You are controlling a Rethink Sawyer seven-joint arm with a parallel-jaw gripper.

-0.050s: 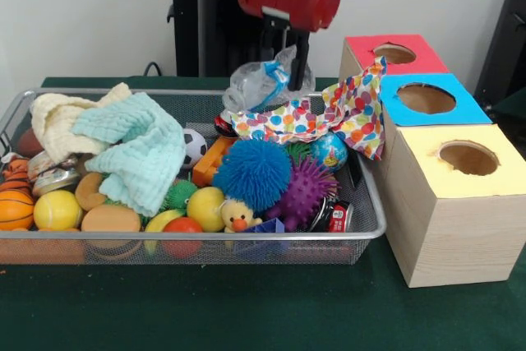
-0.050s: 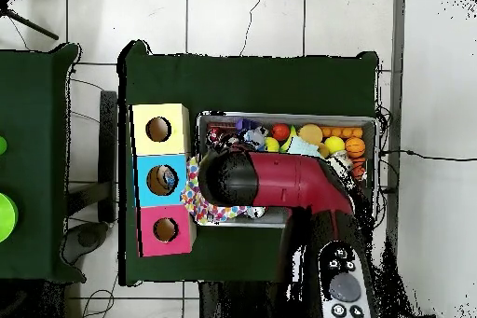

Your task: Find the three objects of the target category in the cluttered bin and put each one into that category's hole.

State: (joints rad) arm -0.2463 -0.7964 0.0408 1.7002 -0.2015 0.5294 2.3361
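Observation:
A wire mesh bin [image 1: 189, 236] holds a heap of toys and cloths. A polka-dot cloth [image 1: 329, 117] stretches from the bin's back right corner up onto the edge of the boxes. My gripper [image 1: 301, 71] comes down just behind it, beside a crumpled clear plastic bottle [image 1: 261, 84]; the cloth and bottle hide its tip. To the right stand three wooden boxes with holes: red [image 1: 393, 53], blue [image 1: 426, 98] and yellow [image 1: 468, 158]. In the overhead view the red arm [image 2: 270, 184] covers the gripper, and the cloth [image 2: 194, 198] shows beside the blue box [image 2: 163, 179].
The bin holds a teal cloth [image 1: 136, 150], cream cloth [image 1: 57, 121], blue spiky ball [image 1: 253, 172], purple spiky ball [image 1: 306, 188], globe ball [image 1: 330, 150], soccer ball [image 1: 195, 147], basketball [image 1: 15, 207], toy duck [image 1: 237, 215] and a can [image 1: 339, 218].

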